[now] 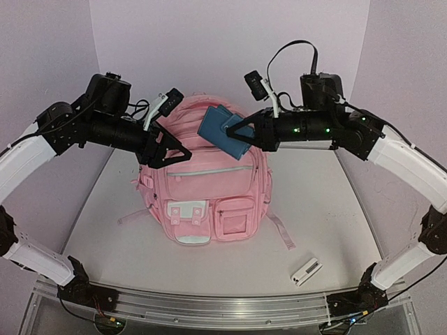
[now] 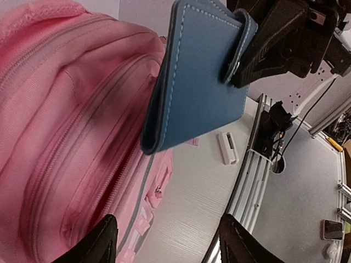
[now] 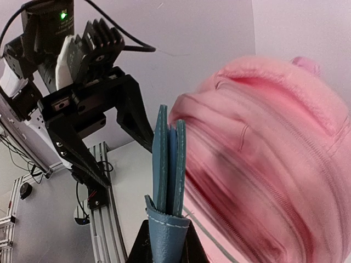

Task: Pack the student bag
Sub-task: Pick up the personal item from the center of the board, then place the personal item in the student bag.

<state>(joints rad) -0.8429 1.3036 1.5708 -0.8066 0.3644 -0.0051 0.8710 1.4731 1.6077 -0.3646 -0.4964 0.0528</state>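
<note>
The student bag [image 1: 202, 195], a light-pink backpack, stands leaning back on the table with its top toward the back wall. A dark gap runs along one of its upper zips [image 2: 104, 159]. A blue leather wallet [image 1: 222, 129] hangs just above the bag's top, and my right gripper [image 1: 239, 131] is shut on its strap end [image 3: 164, 230]. In the right wrist view the wallet [image 3: 169, 164] stands edge-on beside the bag [image 3: 263, 153]. My left gripper [image 1: 173, 150] stands open just left of the wallet, nothing between its fingers [image 2: 101, 241].
A small white rectangular item [image 1: 305, 271] lies on the table at the front right, also visible in the left wrist view [image 2: 226, 148]. The bag's shoulder straps [image 1: 281, 232] trail out on the table. An aluminium rail [image 1: 209, 307] runs along the near edge.
</note>
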